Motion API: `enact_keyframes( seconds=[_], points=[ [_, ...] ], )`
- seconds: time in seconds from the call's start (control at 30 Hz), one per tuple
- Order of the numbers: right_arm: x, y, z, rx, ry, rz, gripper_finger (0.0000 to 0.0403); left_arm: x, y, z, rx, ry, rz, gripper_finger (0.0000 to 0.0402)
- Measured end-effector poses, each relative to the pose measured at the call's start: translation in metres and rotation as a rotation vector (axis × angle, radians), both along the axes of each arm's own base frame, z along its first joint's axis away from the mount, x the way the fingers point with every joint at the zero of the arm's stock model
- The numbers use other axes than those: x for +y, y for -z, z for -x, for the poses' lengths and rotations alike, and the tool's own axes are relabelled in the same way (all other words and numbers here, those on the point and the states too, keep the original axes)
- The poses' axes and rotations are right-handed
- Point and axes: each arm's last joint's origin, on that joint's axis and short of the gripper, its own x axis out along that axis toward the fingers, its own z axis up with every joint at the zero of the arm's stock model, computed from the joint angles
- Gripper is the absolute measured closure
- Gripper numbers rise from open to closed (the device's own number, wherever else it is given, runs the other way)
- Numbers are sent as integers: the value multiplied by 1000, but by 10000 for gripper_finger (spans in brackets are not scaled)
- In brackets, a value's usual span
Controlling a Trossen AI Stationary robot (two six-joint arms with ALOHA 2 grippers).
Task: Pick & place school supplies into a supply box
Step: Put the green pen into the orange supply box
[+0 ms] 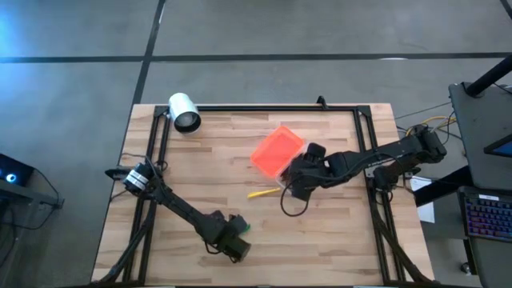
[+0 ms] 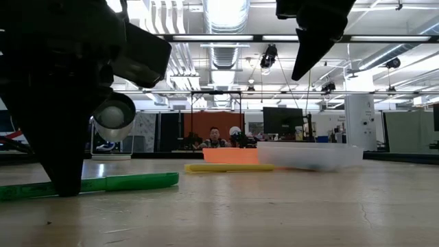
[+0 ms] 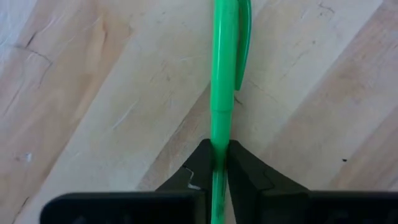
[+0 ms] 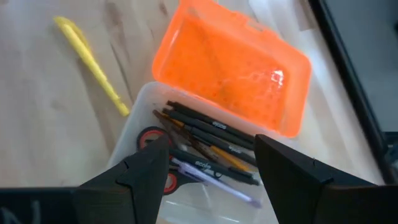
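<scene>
The green pen (image 3: 222, 74) lies flat on the table (image 1: 336, 240), its barrel pinched between the closed fingers of the left end effector (image 3: 216, 163). It looks light, stiff and smooth, so it may swivel; a hold nearer mid-barrel, clear of the clip, should carry it level. Well ahead of that end effector sits the box (image 4: 186, 186), lid (image 4: 233, 62) open, with pens and scissors (image 4: 155, 146) inside. The right end effector (image 4: 211, 162) hangs above the box, fingers spread and empty. A yellow pen (image 4: 93, 65) lies just beside the box.
</scene>
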Motion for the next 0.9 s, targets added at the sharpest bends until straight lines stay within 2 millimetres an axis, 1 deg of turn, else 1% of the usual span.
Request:
enact_keyframes(
  seconds=[0.07,0.17,0.27,0.33,0.4,0.43,0.53,0.63,0.73,0.9],
  points=[
    [-1,-1,1,-2,9,26,177,2,0,-1,0,0,2,390],
    [-4,-6,6,-27,65,85,177,7,-8,-4,-19,-16,29,390],
    [-7,-18,20,-91,173,136,177,13,-21,-8,-71,-33,55,390],
    [-10,-29,31,-144,224,140,177,18,-32,-10,-107,-42,64,390],
    [-12,-39,42,-182,252,130,177,26,-41,-12,-156,-37,24,390],
    [-13,-43,47,-201,260,132,177,33,-43,-15,-186,-41,-27,390],
    [-17,-56,61,-251,274,120,177,56,-58,-23,-248,-58,-95,393],
    [-20,-63,74,-294,322,112,177,70,-74,-29,-307,-38,-61,393],
    [-23,-66,87,-306,361,98,177,92,-83,-47,-420,-17,-45,393],
    [-24,-63,105,-288,408,86,177,132,-108,-82,-598,-16,-25,393]
  ],
)
